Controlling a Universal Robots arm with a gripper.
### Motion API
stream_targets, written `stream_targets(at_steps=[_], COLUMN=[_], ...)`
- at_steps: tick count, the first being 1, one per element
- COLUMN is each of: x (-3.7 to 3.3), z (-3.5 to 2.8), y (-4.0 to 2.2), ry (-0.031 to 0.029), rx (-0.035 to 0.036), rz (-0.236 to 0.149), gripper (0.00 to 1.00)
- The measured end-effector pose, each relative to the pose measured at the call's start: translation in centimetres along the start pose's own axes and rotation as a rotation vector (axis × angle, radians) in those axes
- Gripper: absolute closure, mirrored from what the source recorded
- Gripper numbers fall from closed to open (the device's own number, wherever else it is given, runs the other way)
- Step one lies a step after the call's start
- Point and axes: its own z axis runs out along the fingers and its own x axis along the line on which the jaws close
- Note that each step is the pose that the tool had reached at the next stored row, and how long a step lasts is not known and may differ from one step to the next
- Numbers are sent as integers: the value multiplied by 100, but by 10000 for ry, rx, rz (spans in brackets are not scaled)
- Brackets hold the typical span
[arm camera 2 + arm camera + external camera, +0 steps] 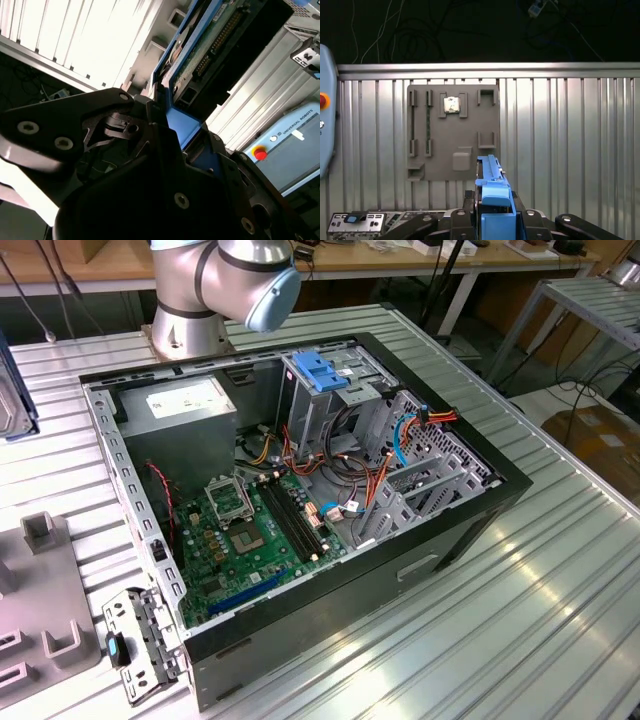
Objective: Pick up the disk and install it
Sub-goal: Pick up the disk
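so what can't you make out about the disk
Label face of the disk: edge-on in the first wrist view.
Its far end: cut off by the frame edge in the second wrist view; near end behind the tool.
Drive cage interior: exterior view, hidden by its own walls.

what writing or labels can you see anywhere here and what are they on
White sticker on the power supply box: print too small to read.
Light blue pendant: one line of maker's lettering, not quoted here.
Black-and-white tag near the pendant: too blurred to read.
The disk in the gripper: nothing readable.
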Motion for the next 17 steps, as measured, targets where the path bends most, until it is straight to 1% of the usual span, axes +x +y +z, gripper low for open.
stream_targets(at_steps=[6,16,17], x=[-2,-5,-5], z=[1,1,0], y=[-83,-271,-302], ry=[1,1,1], rx=[-1,-1,-1], rz=[0,0,0], gripper=[63,63,63])
